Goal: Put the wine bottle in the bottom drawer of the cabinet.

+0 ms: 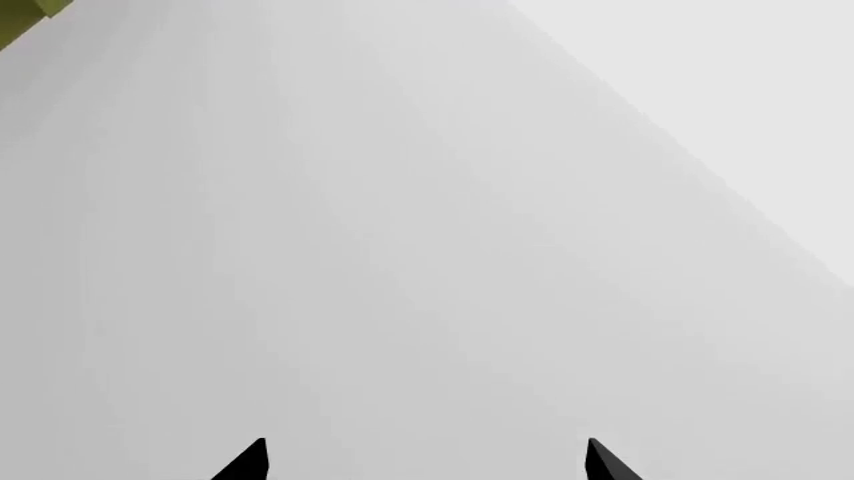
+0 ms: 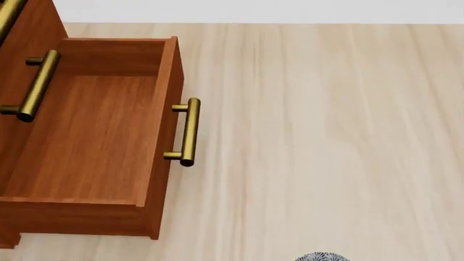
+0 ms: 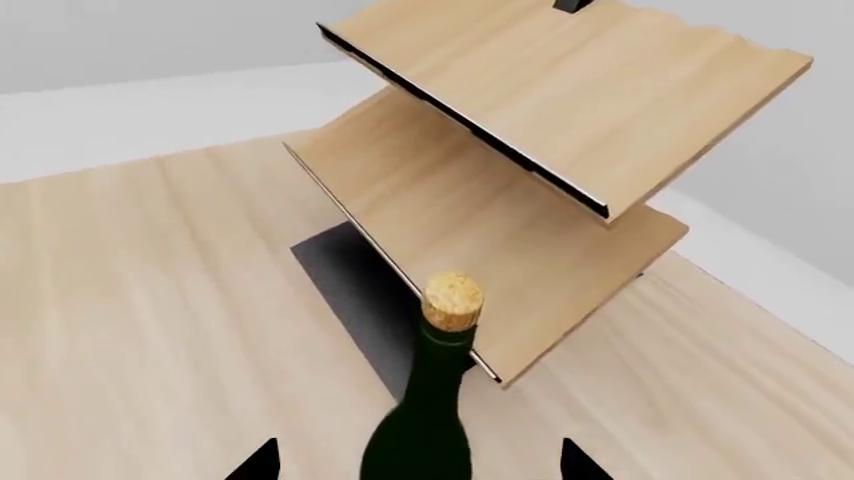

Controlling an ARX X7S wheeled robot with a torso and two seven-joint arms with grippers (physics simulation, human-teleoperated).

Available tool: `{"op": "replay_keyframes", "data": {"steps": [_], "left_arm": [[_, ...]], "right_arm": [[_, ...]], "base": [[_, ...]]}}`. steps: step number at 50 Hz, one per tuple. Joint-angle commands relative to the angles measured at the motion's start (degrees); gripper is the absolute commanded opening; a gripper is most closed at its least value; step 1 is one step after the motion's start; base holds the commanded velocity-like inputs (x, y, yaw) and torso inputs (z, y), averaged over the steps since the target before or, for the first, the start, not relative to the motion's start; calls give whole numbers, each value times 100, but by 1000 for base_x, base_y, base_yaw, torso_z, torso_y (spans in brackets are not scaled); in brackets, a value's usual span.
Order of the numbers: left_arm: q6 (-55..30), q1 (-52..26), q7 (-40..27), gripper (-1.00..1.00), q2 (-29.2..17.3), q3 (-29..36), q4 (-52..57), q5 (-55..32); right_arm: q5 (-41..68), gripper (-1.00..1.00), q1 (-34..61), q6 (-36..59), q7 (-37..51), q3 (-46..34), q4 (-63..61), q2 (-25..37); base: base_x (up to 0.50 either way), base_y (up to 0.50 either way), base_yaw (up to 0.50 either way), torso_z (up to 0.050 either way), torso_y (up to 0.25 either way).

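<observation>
While the bottle (image 3: 427, 400) stands between my right fingers (image 3: 416, 462), whether they clamp it I cannot tell; left fingers (image 1: 427, 460) spread wide, empty. With the bottom drawer (image 2: 94, 136) open on the desk (image 2: 326, 136), I'd grip the glass firmly before lifting.

Bottom drawer (image 2: 94, 141) pulled open, bare, corked green wine bottle (image 3: 427, 410) upright

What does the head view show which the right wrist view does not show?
Only the head view shows the bottom drawer, pulled open and empty, with its brass handle and the cabinet. Only the right wrist view shows the wine bottle between the right gripper fingertips, and the pale wooden rack. Both show the light-wood table.
</observation>
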Motion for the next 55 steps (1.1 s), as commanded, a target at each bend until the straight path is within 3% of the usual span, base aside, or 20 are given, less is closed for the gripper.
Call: {"op": "replay_keyframes", "data": {"steps": [1,55], "left_arm": [[19,-7,12,100,6,6,-20,17],[-95,-13,37,100,35,-29,85,30]], "right_arm": [[-245,100,247,-178,-105,-379,447,102],[-831,100,544,-588,-207,-1066,1429,344]], "base": [[0,0,0,0,0],[0,0,0,0,0]]}}
